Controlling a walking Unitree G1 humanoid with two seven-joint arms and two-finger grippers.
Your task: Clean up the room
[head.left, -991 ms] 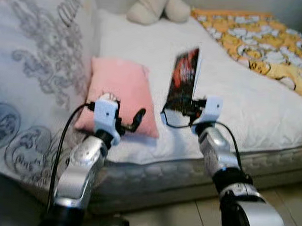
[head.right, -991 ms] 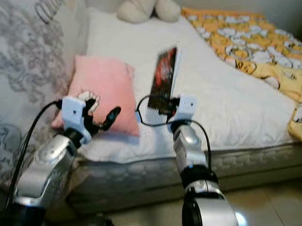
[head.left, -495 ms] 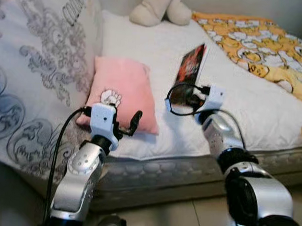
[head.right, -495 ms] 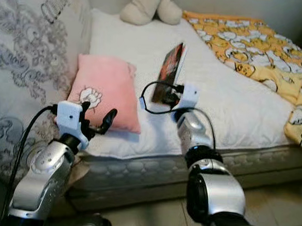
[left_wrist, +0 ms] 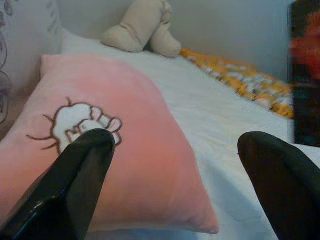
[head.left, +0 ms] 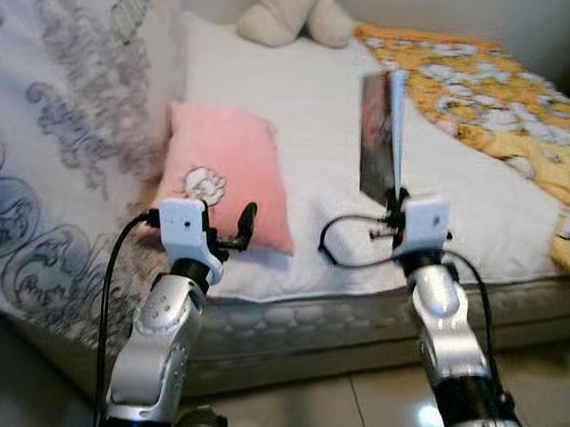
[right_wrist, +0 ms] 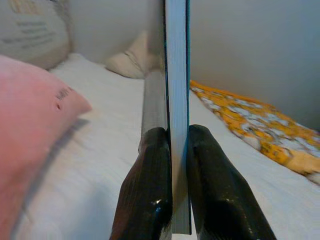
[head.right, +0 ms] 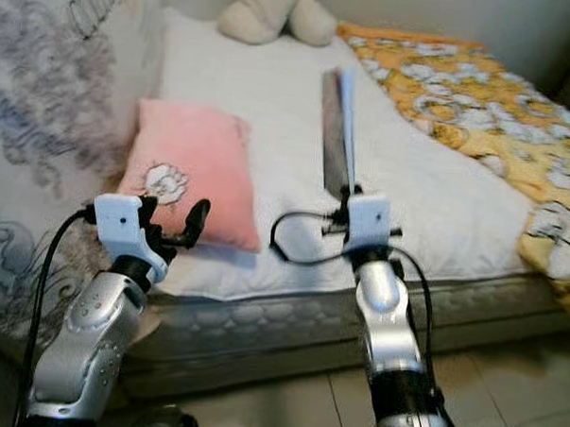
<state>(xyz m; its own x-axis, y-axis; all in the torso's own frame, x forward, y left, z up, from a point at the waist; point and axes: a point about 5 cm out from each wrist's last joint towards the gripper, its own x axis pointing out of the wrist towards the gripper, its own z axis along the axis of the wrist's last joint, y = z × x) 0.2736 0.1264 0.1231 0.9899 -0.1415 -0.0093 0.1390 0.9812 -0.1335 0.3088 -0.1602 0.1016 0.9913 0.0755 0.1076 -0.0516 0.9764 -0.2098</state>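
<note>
Gripping the book (head.left: pixel 380 137) upright above the white mattress (head.left: pixel 299 110), our right gripper (head.left: pixel 396 195) sits right of the pink pillow (head.left: pixel 225 178). Our left gripper (left_wrist: pixel 175 165) spreads wide, empty, near that pillow. Right wrist: both fingers (right_wrist: pixel 150 185) pinch the book's edge.

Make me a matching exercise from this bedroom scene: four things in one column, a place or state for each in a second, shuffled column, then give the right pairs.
Things
1. thin dark-covered book
2. pink pillow with a white paw print
3. beige plush toy
4. yellow patterned blanket

Places or states
A. spread over the bed's right side
B. at the far end of the white mattress
C. held upright, clamped in the right gripper
D. lying flat just beyond the open left gripper

Pairs: 1-C, 2-D, 3-B, 4-A
</note>
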